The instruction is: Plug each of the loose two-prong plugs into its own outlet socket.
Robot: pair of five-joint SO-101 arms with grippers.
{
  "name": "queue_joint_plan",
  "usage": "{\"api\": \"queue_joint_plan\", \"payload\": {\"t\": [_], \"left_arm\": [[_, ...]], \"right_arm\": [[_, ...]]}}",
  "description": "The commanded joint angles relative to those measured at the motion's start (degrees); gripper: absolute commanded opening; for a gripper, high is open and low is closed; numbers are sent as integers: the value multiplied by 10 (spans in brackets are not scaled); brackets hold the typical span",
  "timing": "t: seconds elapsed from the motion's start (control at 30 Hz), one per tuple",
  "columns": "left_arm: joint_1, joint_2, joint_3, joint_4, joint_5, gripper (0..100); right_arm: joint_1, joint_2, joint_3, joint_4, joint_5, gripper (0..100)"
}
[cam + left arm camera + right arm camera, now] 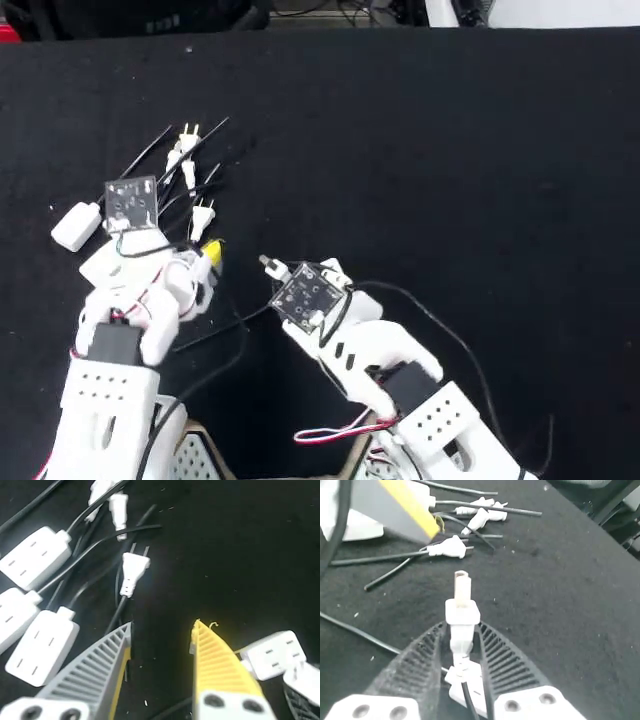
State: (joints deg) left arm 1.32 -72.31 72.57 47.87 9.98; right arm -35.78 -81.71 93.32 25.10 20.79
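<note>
Right fingers (415, 665) clamp white plug (461, 627) | left fingers (102, 662) apart near loose plug (132, 572)

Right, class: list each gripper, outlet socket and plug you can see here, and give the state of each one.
left gripper: open, holding nothing.
right gripper: shut on the held plug.
held plug: unplugged.
four outlet sockets: lying on the table, visible slots empty.
nearest plug: loose, unplugged, lying flat.
farther plugs: loose, unplugged.
</note>
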Motion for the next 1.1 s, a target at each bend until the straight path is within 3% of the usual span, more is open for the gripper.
{"api": "queue_joint_plan", "payload": {"t": [0.0,0.23,0.47,0.6,0.87,1.07], "left_arm": [[26,-62,13,-9,1,204],[38,-205,89,-52,5,345],[88,-329,127,-33,-3,315],[128,-316,127,-30,-50,310],[133,-320,135,-29,-56,311],[131,-320,183,-34,-103,310]], "right_arm": [[-10,-11,-3,-14,-8,12],[-11,-11,-4,-15,-31,12],[-28,-11,-3,-17,-64,12],[-62,-11,7,-28,-64,12],[-58,-15,9,-36,-62,12],[-25,-16,-66,63,-64,11]]}}
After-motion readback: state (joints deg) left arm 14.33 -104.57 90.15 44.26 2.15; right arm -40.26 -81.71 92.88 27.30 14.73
